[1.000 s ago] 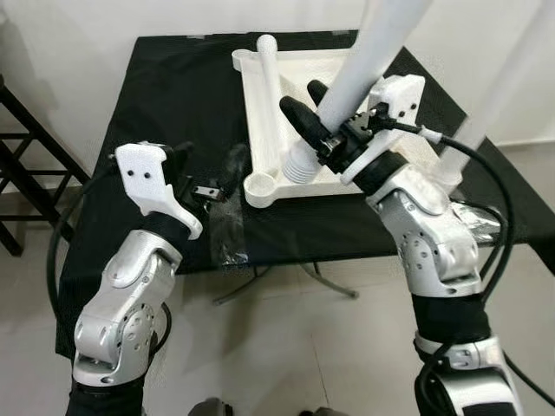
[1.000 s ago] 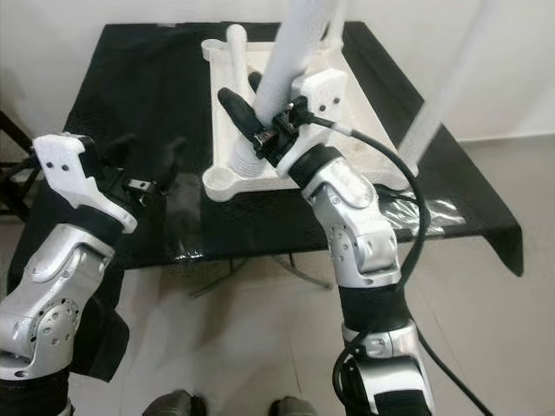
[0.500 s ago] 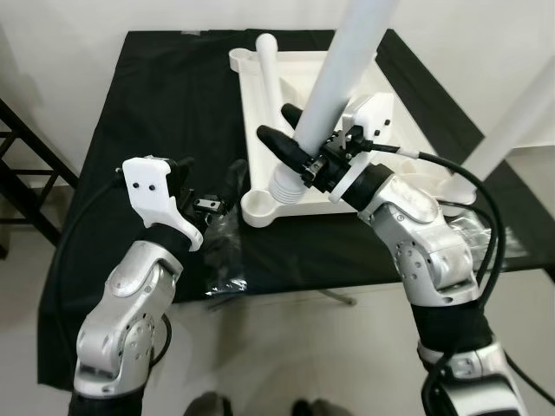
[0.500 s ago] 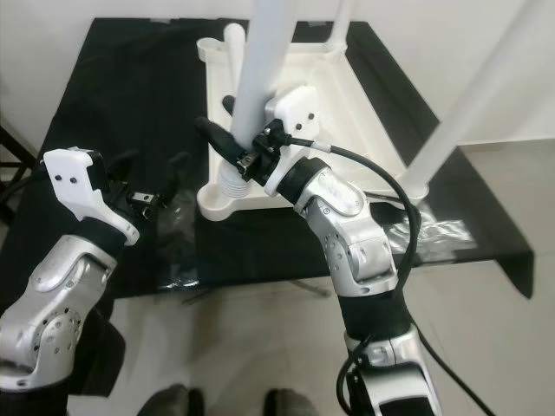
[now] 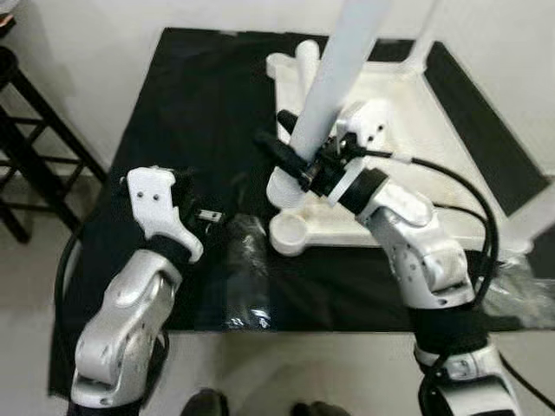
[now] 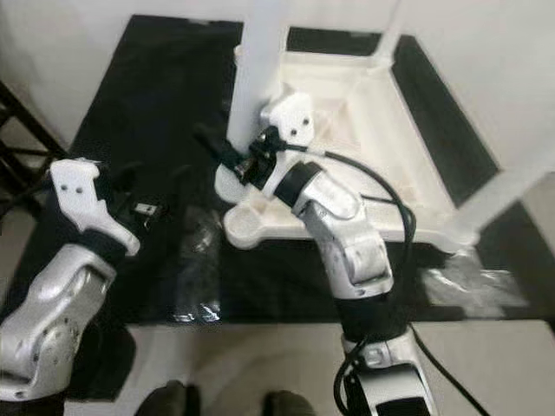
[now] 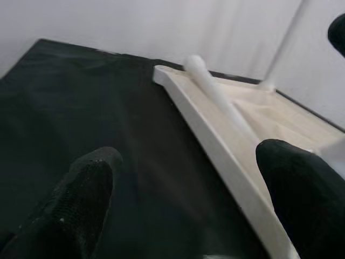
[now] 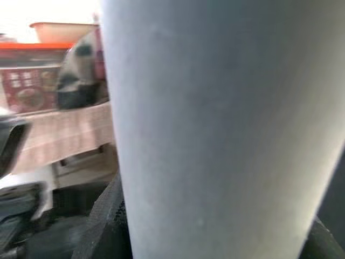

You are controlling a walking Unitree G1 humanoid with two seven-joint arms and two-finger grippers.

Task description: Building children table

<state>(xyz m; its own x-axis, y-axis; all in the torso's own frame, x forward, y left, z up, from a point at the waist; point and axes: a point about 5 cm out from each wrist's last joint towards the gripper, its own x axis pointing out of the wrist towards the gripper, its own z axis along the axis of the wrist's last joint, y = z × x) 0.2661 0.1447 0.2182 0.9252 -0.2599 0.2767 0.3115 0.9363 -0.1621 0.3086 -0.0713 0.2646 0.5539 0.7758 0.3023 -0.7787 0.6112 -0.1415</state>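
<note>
Left eye view shows the right gripper (image 5: 299,160) squeezing its fingers around the long white plastic leg (image 5: 334,82), standing it by the upside-down white table's (image 5: 408,113) corner hole (image 5: 290,232), while the left gripper (image 7: 188,205) waits, fingers wide.

You have two silver jointed arms with black cuffs, white housings with dark screw holes behind the jaws, black rubbery fingers (image 7: 81,199), and looping black cables.

A pale wall (image 5: 104,52) is filling the upper left of the frame, a dark wooden rack (image 5: 30,156) is standing at the left edge, and light floor (image 5: 286,373) is showing along the bottom.
</note>
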